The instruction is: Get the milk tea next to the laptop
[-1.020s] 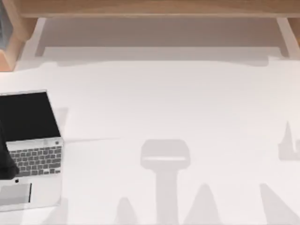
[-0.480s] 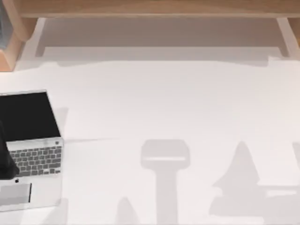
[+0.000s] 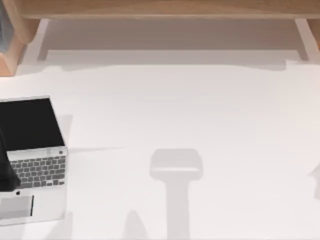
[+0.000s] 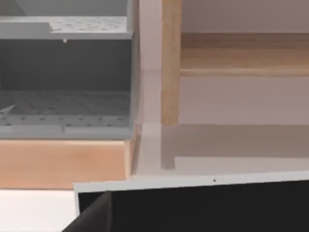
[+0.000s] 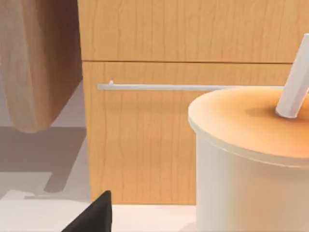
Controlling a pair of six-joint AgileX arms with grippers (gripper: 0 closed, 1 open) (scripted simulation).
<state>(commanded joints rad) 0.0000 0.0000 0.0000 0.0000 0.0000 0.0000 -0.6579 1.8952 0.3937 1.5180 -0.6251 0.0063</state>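
Your right wrist view has the milk tea (image 5: 251,159) close up before a wooden drawer front (image 5: 145,135), while the laptop (image 3: 31,160) sits at the table's left edge. I cannot tell either gripper's finger state. A careless approach could tip the cup or snag its straw (image 5: 294,92).

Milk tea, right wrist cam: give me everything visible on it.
The milk tea stands upright, close to the right wrist camera: a cream-white cylindrical cup with a round orange-tan top and a white straw rising tilted from the lid. Its base and far side are cut off. A wooden drawer front with a thin silver handle stands behind it. Nothing visibly grips it.
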